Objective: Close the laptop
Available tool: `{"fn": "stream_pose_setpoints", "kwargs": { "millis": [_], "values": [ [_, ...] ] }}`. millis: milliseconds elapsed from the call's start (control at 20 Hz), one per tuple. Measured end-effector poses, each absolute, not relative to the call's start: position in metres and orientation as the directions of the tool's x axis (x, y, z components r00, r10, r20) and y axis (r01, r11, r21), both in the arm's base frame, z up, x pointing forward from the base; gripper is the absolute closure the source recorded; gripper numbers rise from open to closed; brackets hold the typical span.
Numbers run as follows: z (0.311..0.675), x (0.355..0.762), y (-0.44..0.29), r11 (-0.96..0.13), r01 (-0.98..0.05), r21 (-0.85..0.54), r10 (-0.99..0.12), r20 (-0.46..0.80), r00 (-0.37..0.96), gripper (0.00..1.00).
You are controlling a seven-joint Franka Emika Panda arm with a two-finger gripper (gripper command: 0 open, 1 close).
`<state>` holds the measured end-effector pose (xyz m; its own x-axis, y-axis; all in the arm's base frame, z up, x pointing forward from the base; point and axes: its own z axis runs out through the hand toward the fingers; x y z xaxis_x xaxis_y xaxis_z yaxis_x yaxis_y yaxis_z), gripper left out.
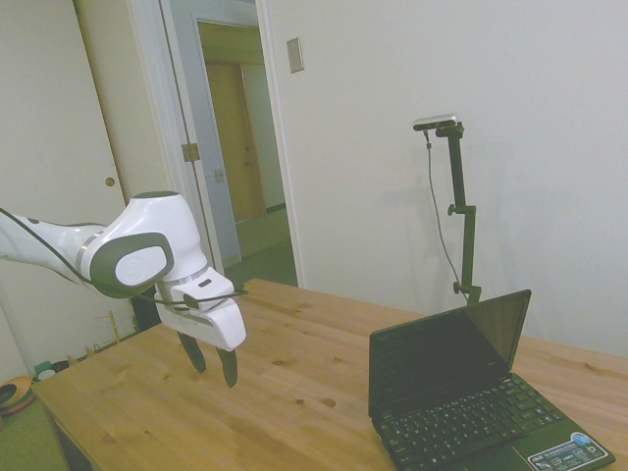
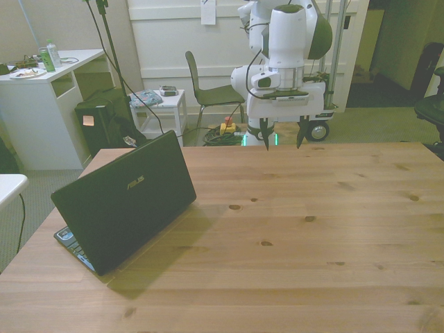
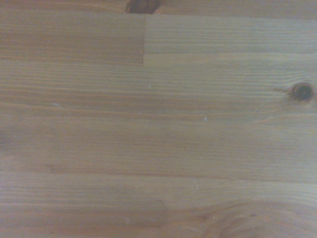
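Observation:
The laptop (image 1: 461,392) is a small black netbook standing open at the near right of the table in the side view, its dark screen upright and a blue-white sticker on the palm rest. In the front view the laptop (image 2: 128,201) shows its matte black lid at the front view's left. My gripper (image 2: 283,133) hangs open above the table's far edge, well away from the laptop, with nothing between its fingers. In the side view the gripper (image 1: 212,359) hovers a little above the wood at the left. The wrist view shows only bare table (image 3: 158,129).
The wooden table (image 2: 312,229) stretches wide between gripper and laptop. Behind the table stand a chair (image 2: 208,90), a small white side table (image 2: 163,104) and a white desk (image 2: 41,90). A doorway (image 1: 240,147) opens behind the arm in the side view.

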<state>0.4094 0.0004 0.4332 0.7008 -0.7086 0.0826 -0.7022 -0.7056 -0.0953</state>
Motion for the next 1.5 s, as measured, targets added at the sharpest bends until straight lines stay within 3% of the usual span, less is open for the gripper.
{"fn": "stream_pose_setpoints", "kwargs": {
  "millis": [300,650,950,1250,1500],
  "values": [
    [0.445,0.415,-0.012,-0.701,-0.704,-0.115,-0.713,0.090,0.695,0.00],
    [0.513,0.447,-0.055,-0.695,-0.701,-0.159,-0.718,0.105,0.688,0.00],
    [0.566,0.496,-0.119,-0.680,-0.709,-0.186,-0.732,0.138,0.667,0.00],
    [0.584,0.558,-0.173,-0.714,-0.685,-0.146,-0.701,0.148,0.698,0.00],
    [0.583,0.586,-0.210,-0.800,-0.598,-0.046,-0.598,0.134,0.790,0.00]
  ]
}}
